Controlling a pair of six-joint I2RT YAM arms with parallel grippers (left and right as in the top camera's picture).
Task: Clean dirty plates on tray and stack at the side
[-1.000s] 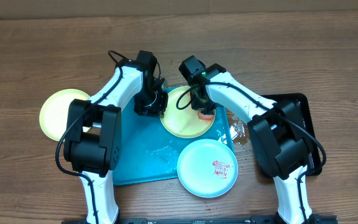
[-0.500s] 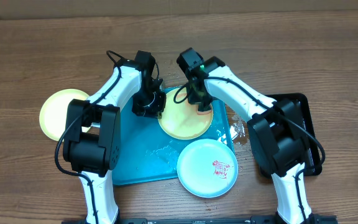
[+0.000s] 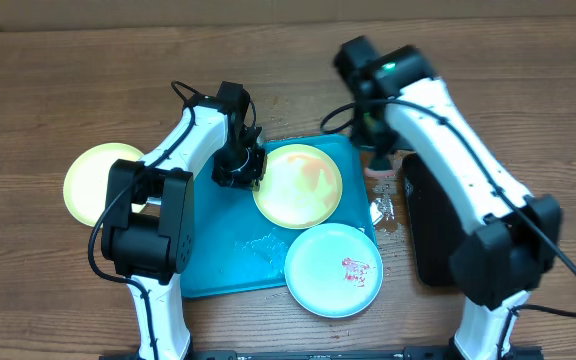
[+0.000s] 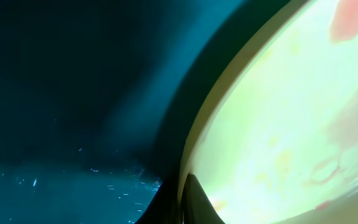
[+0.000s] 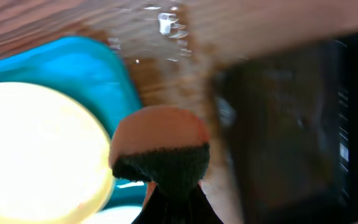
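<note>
Gripping plate (image 3: 303,190) rim and sponge (image 5: 160,146)

We see the tray (image 3: 218,255) lying mid-worktop (image 3: 58,70). The first plate (image 3: 298,186) sits in its far right part. The second plate (image 3: 334,270) overhangs its near right corner. The third plate (image 3: 88,182) rests on the worktop to its left, and the smaller tray (image 3: 425,240) lies to its right.

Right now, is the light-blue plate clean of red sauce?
No, the light-blue plate carries a red smear just right of its centre.
</note>
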